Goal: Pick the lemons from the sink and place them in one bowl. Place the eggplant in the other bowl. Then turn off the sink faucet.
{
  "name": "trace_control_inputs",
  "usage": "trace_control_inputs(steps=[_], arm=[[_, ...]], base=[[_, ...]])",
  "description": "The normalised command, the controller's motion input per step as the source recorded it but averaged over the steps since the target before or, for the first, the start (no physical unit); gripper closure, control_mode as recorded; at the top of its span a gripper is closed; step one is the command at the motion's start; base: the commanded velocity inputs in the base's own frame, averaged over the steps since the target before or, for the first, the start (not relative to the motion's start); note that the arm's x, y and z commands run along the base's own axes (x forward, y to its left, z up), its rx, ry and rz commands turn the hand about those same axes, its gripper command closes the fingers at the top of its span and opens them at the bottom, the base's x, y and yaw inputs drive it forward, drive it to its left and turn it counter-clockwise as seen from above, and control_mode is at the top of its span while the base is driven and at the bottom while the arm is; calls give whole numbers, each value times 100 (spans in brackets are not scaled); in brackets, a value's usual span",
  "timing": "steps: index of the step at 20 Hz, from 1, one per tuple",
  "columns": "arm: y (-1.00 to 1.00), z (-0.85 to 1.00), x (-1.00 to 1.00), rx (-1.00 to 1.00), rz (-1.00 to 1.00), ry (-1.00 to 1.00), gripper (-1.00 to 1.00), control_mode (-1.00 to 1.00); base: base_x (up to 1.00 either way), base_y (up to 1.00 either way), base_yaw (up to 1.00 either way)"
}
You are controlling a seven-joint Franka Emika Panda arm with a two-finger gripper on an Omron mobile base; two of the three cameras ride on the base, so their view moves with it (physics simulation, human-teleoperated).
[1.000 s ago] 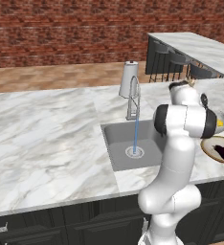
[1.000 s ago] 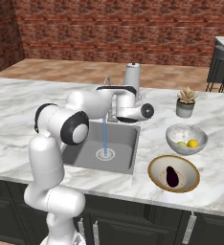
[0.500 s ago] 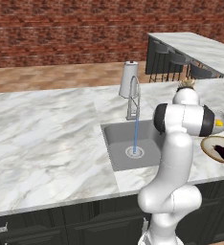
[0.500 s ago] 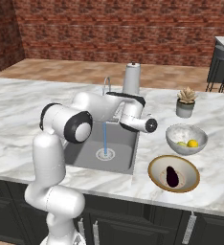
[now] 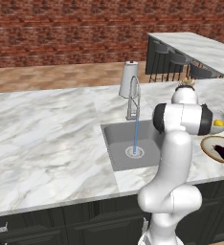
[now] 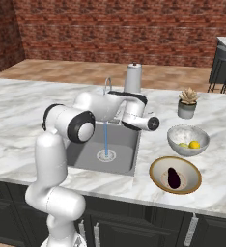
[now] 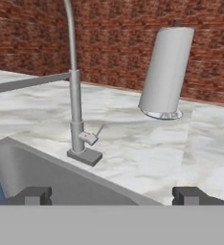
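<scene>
Reading the right base view left to right, we get:

Sink (image 6: pixel 88 153): grey basin sunk in the marble counter (image 6: pixel 18 120), nothing in it that we can see but the drain ring and the water stream (image 6: pixel 105 140) landing on it. No fruit left to fetch, so we judge the sorting done.

Faucet (image 6: pixel 108 85): slim chrome arch at the back edge of the basin, spout over the drain, water running. In the hand view the side lever (image 7: pixel 99 130) sticks up and out beside the column base. Water on means the last step is not yet done.

Gripper (image 7: pixel 112 195): jaws at full spread, nothing between them, touching nothing. It sits over the basin's rear part, aimed at the faucet base. We judge it is opened wide to get a finger past the thin lever and push it.

Pale cylinder (image 6: pixel 133 77): tapered, standing behind the faucet, apart from it. Not the target; a collision risk if we overshoot.

Wooden bowl (image 6: pixel 159 181): shallow, on the counter right of the sink, eggplant (image 6: pixel 173 178) lying in its pale middle.

Stone bowl (image 6: pixel 176 136): deep, speckled, just behind the wooden one. Both lemons (image 6: pixel 194 144) sit side by side at the bottom.

Potted plant (image 6: pixel 187 102): behind the bowls, well clear of the work.
</scene>
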Motion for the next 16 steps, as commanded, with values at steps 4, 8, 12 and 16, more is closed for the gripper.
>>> trace_control_inputs(steps=[4, 8, 12, 16], arm=[[0, -15, 14, 0, 0, -4, -100, -100], [11, -30, 21, 0, 0, -6, -100, -100], [21, -14, 22, 0, 0, -6, -100, -100], [32, 0, 25, 0, 0, 0, -100, -100]], base=[[0, 0, 0], [0, 0, 0], [0, 0, 0], [0, 0, 0]])
